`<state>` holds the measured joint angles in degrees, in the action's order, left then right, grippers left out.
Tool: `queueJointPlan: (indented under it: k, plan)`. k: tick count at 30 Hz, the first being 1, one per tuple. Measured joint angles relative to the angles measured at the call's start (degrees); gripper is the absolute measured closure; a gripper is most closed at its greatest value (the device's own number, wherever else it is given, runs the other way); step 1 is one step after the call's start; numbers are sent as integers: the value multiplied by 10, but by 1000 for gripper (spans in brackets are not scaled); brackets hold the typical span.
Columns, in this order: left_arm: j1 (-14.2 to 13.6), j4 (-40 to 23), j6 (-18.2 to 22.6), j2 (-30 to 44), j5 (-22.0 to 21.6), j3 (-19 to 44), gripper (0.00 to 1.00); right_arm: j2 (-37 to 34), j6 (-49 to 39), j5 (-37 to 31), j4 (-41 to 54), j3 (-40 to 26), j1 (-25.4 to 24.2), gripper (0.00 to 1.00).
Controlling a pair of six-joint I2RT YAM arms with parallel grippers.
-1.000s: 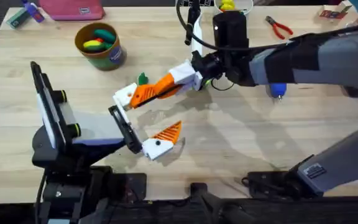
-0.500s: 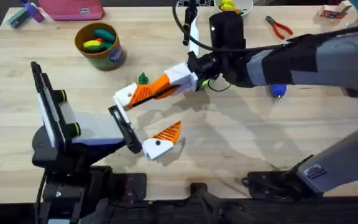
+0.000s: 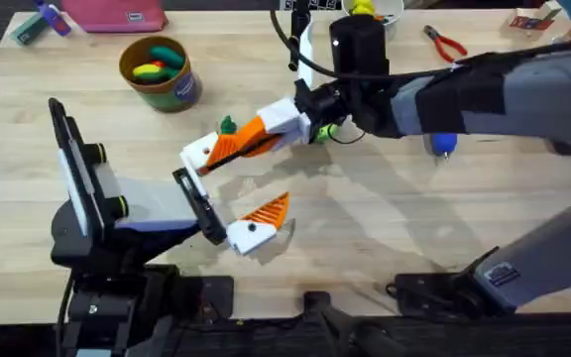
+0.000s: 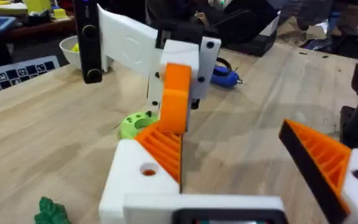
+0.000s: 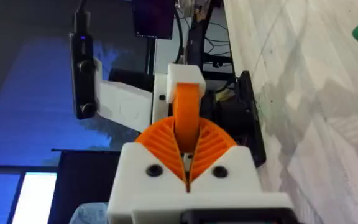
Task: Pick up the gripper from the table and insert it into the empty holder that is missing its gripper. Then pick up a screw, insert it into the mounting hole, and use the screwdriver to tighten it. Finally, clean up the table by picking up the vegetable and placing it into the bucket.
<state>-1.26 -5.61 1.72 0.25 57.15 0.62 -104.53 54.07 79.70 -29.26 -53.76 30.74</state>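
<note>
The orange ribbed gripper (image 3: pixel 246 139) is pinched at its tip by my right gripper (image 3: pixel 272 128), which is shut on it. Its other end rests against the white holder (image 3: pixel 199 154), the far finger base of my left gripper (image 3: pixel 241 186). My left gripper stands open, and its near finger carries its own orange pad (image 3: pixel 267 210). In the left wrist view the gripper (image 4: pixel 175 102) rises from the holder (image 4: pixel 138 183). The green vegetable (image 3: pixel 228 126) lies just beyond them. The blue screwdriver (image 3: pixel 442 145) peeks out under the right arm. The teal bucket (image 3: pixel 160 77) stands far left.
A green disc (image 4: pixel 135 124) lies on the table beyond the holder. Red-handled pliers (image 3: pixel 446 42) and a white bowl (image 3: pixel 373 10) are at the far edge. The bucket holds yellow, red and teal toys. A pink item (image 3: pixel 117 14) lies at the far left corner.
My right gripper has shifted slightly left and away with the orange gripper in it. The left arm has not moved.
</note>
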Motion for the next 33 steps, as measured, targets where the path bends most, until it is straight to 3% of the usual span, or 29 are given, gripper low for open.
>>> queueJointPlan:
  k: [12, 33]
  plan:
    - [1, 0, 0, 0, -7, 0, 15, -36, 8, 27, 0, -35, 3, 993]
    - [1, 0, 0, 0, -8, 0, 15, -37, 8, 29, 0, -36, 3, 993]
